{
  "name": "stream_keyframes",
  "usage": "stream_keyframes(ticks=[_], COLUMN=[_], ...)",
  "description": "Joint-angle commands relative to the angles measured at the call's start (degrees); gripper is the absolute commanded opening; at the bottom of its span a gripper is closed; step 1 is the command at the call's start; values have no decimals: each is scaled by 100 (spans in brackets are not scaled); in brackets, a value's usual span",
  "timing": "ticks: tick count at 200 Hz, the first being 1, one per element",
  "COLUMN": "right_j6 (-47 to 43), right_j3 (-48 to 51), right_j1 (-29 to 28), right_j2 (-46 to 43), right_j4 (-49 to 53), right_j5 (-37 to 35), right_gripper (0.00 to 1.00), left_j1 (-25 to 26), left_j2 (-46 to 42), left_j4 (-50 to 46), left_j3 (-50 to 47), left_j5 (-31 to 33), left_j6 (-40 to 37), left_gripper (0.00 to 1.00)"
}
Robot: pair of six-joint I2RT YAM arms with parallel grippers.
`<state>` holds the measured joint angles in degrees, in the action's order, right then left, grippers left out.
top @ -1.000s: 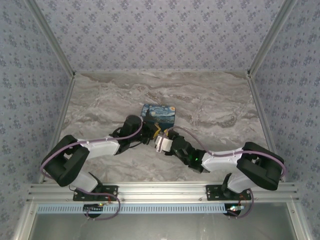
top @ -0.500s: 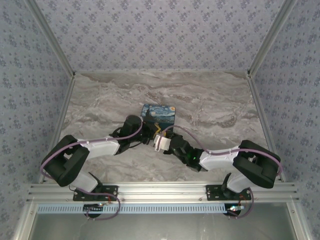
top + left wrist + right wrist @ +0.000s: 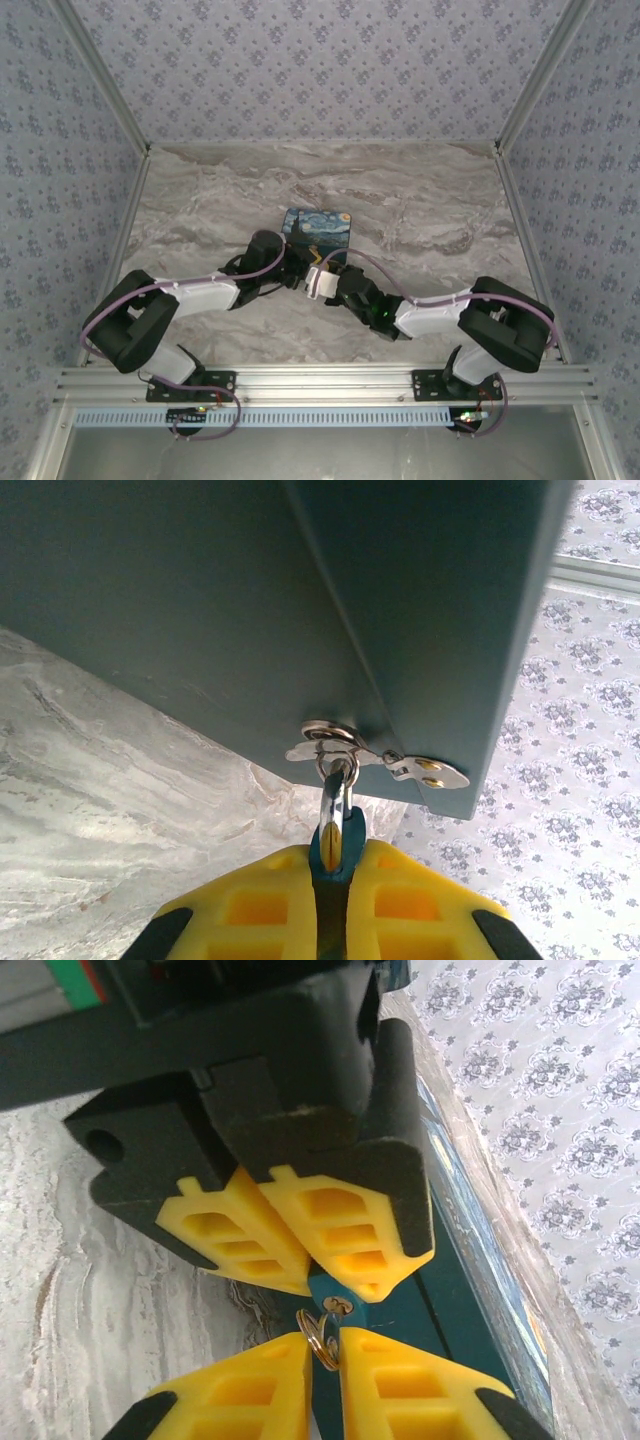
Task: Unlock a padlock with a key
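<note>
The padlock's teal body (image 3: 335, 858) is pinched between my left gripper's (image 3: 335, 890) yellow fingers, so that gripper is shut on it. Its silvery shackle (image 3: 338, 798) hangs through the metal hasp (image 3: 330, 742) of the starry-print box (image 3: 317, 229). In the right wrist view the left gripper (image 3: 335, 1285) comes in from above, holding the padlock (image 3: 335, 1295) with its keyhole facing me. The small key (image 3: 338, 1307) sticks in the keyhole, with its wire ring (image 3: 320, 1335) below. My right gripper (image 3: 323, 1352) is closing on the ring and key end.
The box stands on the marble tabletop (image 3: 420, 220), its dark teal side (image 3: 200, 600) close above the left fingers. Both arms meet just in front of the box (image 3: 465, 1290). Patterned walls (image 3: 320, 70) enclose the table at the back and sides.
My right gripper has shifted left up to the padlock and its fingers have closed in on the key ring. The left gripper and padlock have stayed put.
</note>
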<state>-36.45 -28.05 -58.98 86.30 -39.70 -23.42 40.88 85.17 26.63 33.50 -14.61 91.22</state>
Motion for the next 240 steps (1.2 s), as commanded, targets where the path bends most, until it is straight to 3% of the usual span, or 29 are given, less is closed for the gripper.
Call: stream_keyframes(ticks=[1, 91, 240], right_j6=[125, 570, 3781], right_j3=[-166, -224, 21], right_j1=[43, 115, 273], right_j2=[105, 133, 247], right_j4=[-191, -53, -284], right_j5=[-145, -152, 803], right_gripper=[14, 0, 0], left_j1=[-24, -22, -22], left_j2=[-170, -158, -116], left_j4=[48, 75, 117], left_j3=[100, 95, 59], left_j5=[-136, -149, -130], left_j6=[75, 95, 98], left_gripper=[0, 0, 0])
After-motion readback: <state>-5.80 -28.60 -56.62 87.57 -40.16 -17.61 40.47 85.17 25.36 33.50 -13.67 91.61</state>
